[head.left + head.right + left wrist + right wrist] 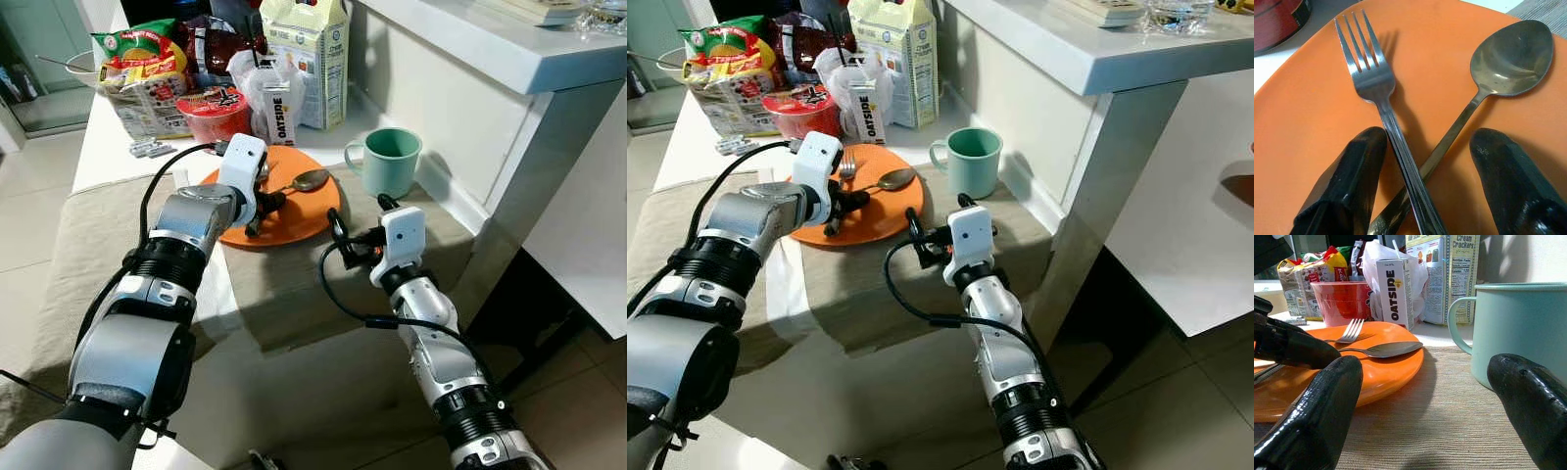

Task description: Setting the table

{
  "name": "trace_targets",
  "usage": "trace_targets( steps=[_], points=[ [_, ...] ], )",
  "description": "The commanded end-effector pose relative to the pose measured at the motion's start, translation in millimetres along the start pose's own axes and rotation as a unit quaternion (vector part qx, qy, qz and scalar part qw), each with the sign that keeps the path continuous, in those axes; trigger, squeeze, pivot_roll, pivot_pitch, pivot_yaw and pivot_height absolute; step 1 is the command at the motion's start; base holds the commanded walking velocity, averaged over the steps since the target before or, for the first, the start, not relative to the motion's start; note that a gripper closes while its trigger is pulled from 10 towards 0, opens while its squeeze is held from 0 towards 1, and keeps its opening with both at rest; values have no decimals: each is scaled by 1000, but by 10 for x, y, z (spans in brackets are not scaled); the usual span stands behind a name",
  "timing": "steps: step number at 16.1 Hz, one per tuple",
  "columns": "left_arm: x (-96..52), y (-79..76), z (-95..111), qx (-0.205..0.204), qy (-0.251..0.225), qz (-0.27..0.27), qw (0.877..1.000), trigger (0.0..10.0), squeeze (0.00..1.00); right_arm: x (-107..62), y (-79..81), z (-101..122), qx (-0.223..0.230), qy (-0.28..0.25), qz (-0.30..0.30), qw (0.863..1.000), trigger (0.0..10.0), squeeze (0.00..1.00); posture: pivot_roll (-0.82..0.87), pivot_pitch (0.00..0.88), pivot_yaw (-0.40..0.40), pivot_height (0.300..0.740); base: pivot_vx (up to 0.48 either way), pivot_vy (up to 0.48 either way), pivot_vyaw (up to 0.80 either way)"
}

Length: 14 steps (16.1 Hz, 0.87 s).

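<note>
Polished metal fork [1369, 73] and spoon [1508, 56] — faintly smudged; smooth matt orange plate [1298, 142]; coarse woven beige cloth [1449, 421]; satin mint mug [1520, 333]; glossy black fingers [1317, 416].

Behind the place setting crowd a red instant-noodle cup [214, 113], an Oatside carton [278, 113], a cream-cracker box [312, 57], snack bags [145, 73] and a white plastic bag [257, 73], beside a white counter [470, 39].

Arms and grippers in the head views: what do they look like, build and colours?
Both arms are silver metal segments joined by black ribbed rings. Each wrist carries a white boxy camera housing, with a black cable looping back along the forearm. The left gripper and right gripper each end in two long glossy black fingers with rounded tips.
</note>
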<state>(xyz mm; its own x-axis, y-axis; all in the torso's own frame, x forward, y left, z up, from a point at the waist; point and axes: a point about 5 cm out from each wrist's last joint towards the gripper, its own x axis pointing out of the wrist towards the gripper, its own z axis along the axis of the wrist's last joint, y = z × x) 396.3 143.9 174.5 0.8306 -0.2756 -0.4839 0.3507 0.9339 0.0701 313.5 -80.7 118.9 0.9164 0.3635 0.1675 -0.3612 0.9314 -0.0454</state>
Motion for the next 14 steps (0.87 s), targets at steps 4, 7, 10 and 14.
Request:
trace_targets(
  steps=[4, 7, 10, 14],
  points=[
    [-12, 75, -1, -20, 1, 15, 1000, 0, 0, -76, -24, -160, 4, 45, -5, 999, 10000, 0, -50, 11, 74, 740, 0, 0, 0],
    [-28, 90, 41, -9, -21, 20, 1000, 0, 0, -80, -20, -175, 4, 49, -4, 999, 10000, 0, -47, 5, 71, 740, 0, 0, 0],
    [-41, 88, 65, -14, -51, 28, 998, 0, 0, -69, -13, -173, 4, 50, -1, 999, 10000, 0, -47, 0, 67, 740, 0, 0, 0],
    [-60, 84, 63, -28, -68, 28, 997, 0, 0, -71, -27, -178, 2, 52, 1, 999, 10000, 0, -48, 0, 59, 740, 0, 0, 0]
  ],
)
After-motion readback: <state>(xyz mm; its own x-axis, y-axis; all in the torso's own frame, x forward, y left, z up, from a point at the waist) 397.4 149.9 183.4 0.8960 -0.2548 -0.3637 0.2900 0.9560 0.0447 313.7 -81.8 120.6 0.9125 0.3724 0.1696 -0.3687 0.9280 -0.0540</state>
